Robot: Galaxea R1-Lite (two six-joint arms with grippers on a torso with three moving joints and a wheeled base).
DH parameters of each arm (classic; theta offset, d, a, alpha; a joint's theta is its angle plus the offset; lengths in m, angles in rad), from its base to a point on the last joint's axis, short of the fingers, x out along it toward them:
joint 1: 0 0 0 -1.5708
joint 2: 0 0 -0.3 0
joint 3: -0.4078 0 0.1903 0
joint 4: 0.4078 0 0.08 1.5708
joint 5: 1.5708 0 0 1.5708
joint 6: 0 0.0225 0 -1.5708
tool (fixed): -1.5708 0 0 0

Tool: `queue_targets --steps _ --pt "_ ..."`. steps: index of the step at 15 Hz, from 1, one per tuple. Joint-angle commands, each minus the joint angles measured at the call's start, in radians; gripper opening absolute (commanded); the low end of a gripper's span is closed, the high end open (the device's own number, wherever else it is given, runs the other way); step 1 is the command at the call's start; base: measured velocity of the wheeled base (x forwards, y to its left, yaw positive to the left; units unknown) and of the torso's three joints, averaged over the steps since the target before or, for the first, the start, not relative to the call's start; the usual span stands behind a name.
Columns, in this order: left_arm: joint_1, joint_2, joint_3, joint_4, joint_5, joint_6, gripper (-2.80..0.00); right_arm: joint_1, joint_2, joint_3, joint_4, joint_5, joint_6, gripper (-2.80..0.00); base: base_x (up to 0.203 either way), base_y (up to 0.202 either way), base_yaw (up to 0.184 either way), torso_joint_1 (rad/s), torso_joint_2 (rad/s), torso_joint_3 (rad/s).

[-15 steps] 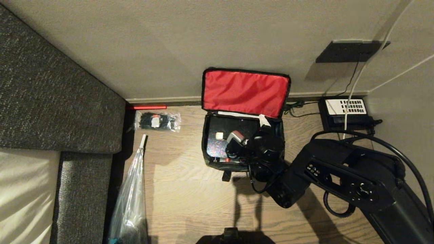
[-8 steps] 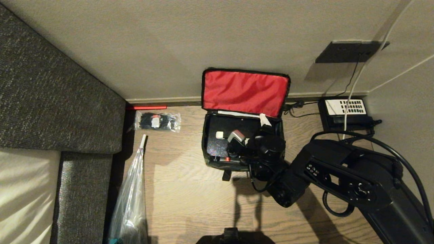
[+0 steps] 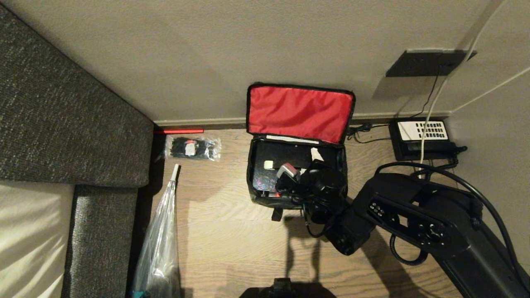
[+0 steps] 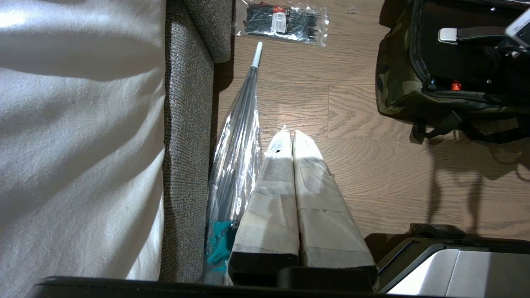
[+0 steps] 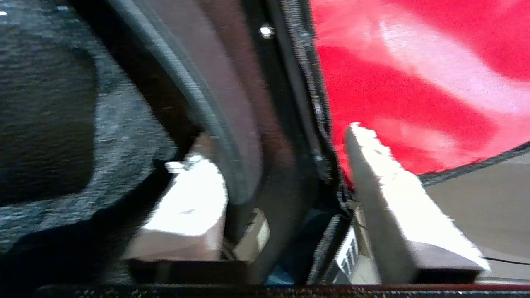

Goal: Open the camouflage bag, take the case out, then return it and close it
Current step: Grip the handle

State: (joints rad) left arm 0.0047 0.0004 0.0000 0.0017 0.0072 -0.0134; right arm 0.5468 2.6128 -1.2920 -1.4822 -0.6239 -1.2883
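The camouflage bag (image 3: 257,198) stands on the wood floor against the wall, its lid up and showing red lining (image 3: 298,111). The black case (image 3: 265,182) lies inside, with a white label (image 3: 268,165) on top and a red catch (image 3: 276,194) at its near edge. My right gripper (image 3: 302,162) reaches down into the bag's right half. In the right wrist view the gripper (image 5: 271,145) is open, its taped fingers (image 5: 385,178) standing either side of a black edge and the bag's zipper rim. My left gripper (image 4: 290,134) hangs shut over the floor, well left of the bag (image 4: 397,82).
A grey upholstered sofa (image 3: 62,116) fills the left side. A folded umbrella in a clear sleeve (image 3: 159,244) lies along it, and a packet of black ties (image 3: 192,148) sits by the skirting. A black telephone (image 3: 420,136) with cables stands right of the bag.
The right gripper's fingers have drawn closer together inside the bag, and the far fingertip has come off the back rim. The left arm has not moved.
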Motion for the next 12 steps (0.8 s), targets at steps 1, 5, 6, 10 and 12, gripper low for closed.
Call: queue_targets --steps 1,5,6,10,12 --pt "0.001 -0.002 0.003 0.0 0.0 0.0 -2.8 0.002 0.012 0.002 -0.015 -0.007 0.003 -2.8 0.0 0.0 0.0 0.0 0.0 0.0" --pt "0.0 -0.002 0.003 0.0 0.0 0.0 -2.8 0.005 0.008 0.018 -0.021 -0.007 0.017 -2.8 0.0 0.0 0.0 0.0 0.0 0.0" --pt "0.0 -0.002 0.003 0.0 0.0 0.0 -2.8 0.008 0.007 0.034 -0.021 -0.007 0.03 -2.8 0.0 0.0 0.0 0.0 0.0 0.0" --pt "0.0 -0.002 0.003 0.0 0.0 0.0 -2.8 0.013 0.012 0.066 -0.043 -0.007 0.038 -2.8 0.0 0.0 0.0 0.0 0.0 0.0" --pt "0.001 -0.002 0.003 0.0 0.0 0.0 -2.8 0.018 0.003 0.067 -0.044 -0.009 0.037 -2.8 0.0 0.0 0.0 0.0 0.0 0.0"
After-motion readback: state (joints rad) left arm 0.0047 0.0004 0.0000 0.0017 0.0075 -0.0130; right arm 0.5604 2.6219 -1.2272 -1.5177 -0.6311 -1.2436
